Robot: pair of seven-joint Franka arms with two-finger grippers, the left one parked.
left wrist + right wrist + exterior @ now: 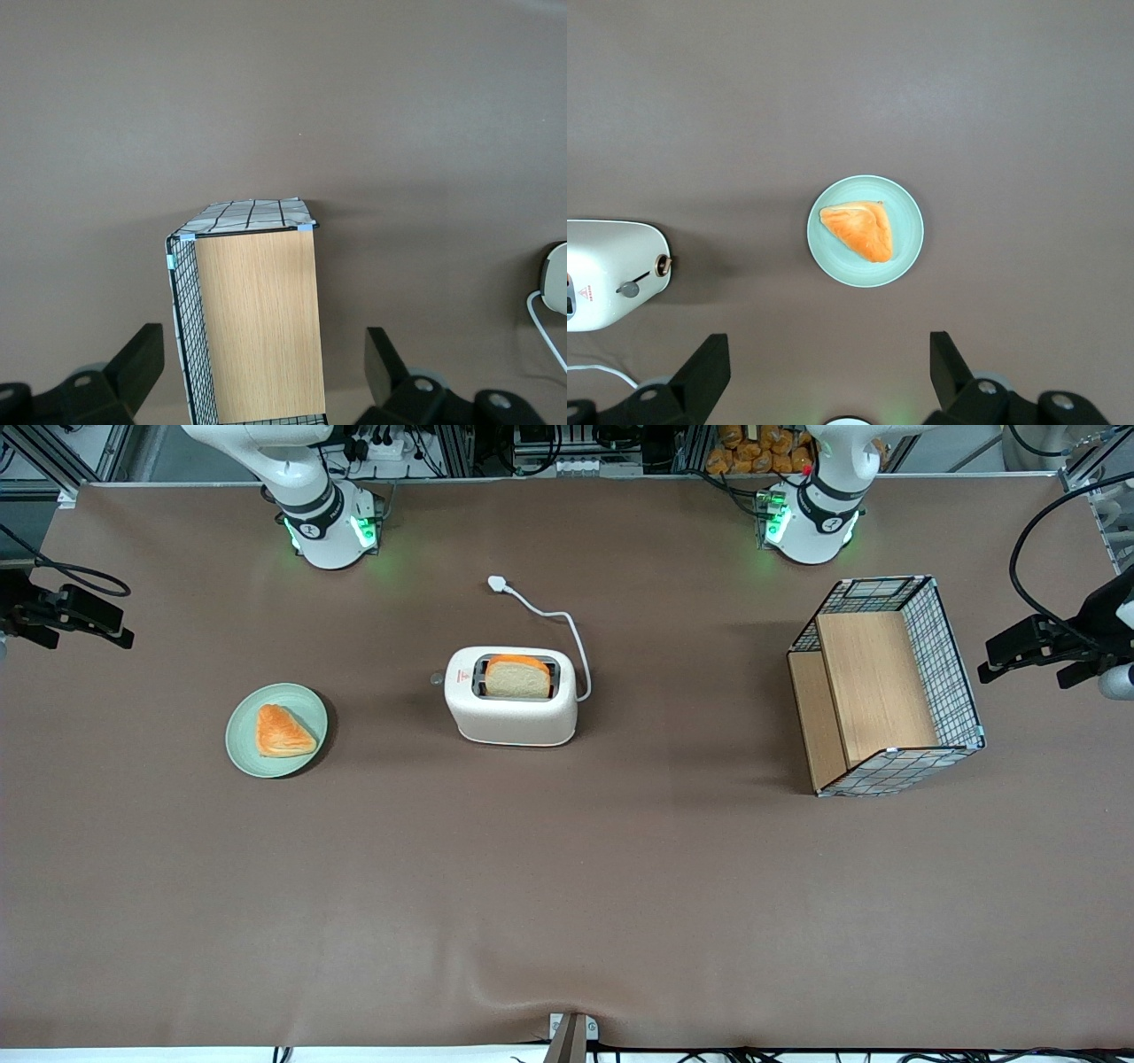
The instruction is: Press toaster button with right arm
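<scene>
The gripper [828,376] of the right arm [292,478] hangs high above the brown surface [567,886], near the green plate [866,230] that carries a triangular pastry [859,230], and its 2 fingers stand wide apart with nothing between them. To do the press well, I think the arm should first travel sideways toward the toaster [511,695], then close the fingers so that 1 firm tip meets the small target, and come down straight on the toaster button [436,678] and not on the body beside it. A slanted push could slide the light toaster along the surface.

The toaster stands in the middle of the surface, well apart from the plate. It is cream-white with rounded corners, and a slice of bread [516,677] sticks up from its slots. Its white cord [567,624] runs toward the arm bases and ends in a plug. The button sticks out from the narrow end that faces the plate.
</scene>
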